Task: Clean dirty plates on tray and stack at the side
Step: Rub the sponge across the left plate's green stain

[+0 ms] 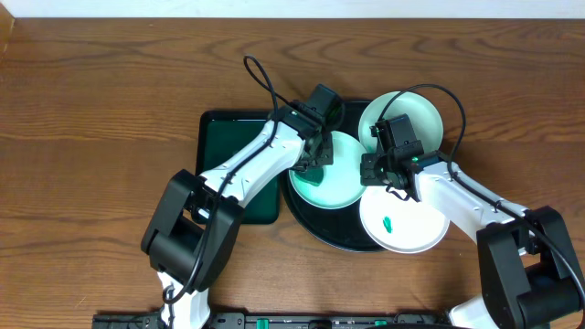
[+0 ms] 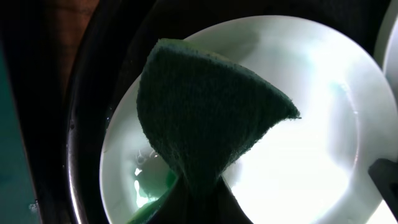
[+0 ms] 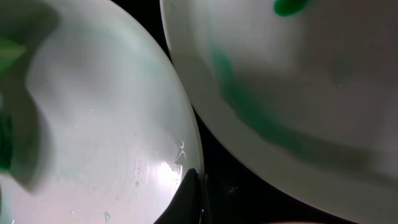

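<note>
**Left end effector** (image 1: 315,157): closed, clamped on a dark green sponge (image 2: 205,106). The sponge is folded at the pinch and fans out ahead of the fingers. It hangs directly over the centre plate (image 1: 334,187). The left wrist view does not settle whether it touches the surface. This plate lies flat in the black tray (image 1: 315,228), towards the tray's left side.

**Right end effector** (image 1: 380,170): closed, at the right rim of the same plate. In the right wrist view one fingertip (image 3: 188,190) lies at that rim. Whether the rim is pinched cannot be confirmed.

**Governing relation:** the surface to be wiped lies straight below the left end effector, with the right end effector across the plate from it. The plate is round, so no long axis constrains the wiping direction. By judgement, the left arm is placed to scrub and the right to brace.

**Outward:**
- The smeared plate (image 1: 402,224) overhangs the tray's near-right rim.
- A third plate (image 1: 411,114) sits at its far right.
- A green rectangular tray (image 1: 228,146) lies just left of the black tray, on the bench (image 1: 91,91).

**View differences:**
- The overhead view gives the layout, but the arm covers most of the sponge.
- The left wrist view shows the sponge's fold and a pale green wet patch beneath it.
- The right wrist view shows water glints on the centre plate and a green streak on its neighbour.
</note>
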`<state>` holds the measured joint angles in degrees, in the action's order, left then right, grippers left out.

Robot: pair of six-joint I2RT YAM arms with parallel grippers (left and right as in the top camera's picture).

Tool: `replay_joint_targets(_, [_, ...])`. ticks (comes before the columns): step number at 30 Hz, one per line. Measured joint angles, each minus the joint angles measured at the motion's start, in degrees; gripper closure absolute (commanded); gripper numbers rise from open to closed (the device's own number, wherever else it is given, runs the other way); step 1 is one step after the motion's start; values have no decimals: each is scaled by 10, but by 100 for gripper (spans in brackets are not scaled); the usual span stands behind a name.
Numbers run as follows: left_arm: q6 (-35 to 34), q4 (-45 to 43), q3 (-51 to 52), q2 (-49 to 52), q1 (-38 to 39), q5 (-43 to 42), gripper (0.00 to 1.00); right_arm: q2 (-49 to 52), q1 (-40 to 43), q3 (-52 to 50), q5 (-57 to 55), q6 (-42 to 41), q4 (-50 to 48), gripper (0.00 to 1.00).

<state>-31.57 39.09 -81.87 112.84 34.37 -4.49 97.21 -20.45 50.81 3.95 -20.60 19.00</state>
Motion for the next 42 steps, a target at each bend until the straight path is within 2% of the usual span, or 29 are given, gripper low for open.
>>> replay_joint_targets(23, [-14,-11,-7,51,1,-17,93,0,0,0,-2,0,-1,99])
replay_joint_targets(42, [30,-21,-10,57,-20,-130,93,0,0,-2,-12,0,-2,99])
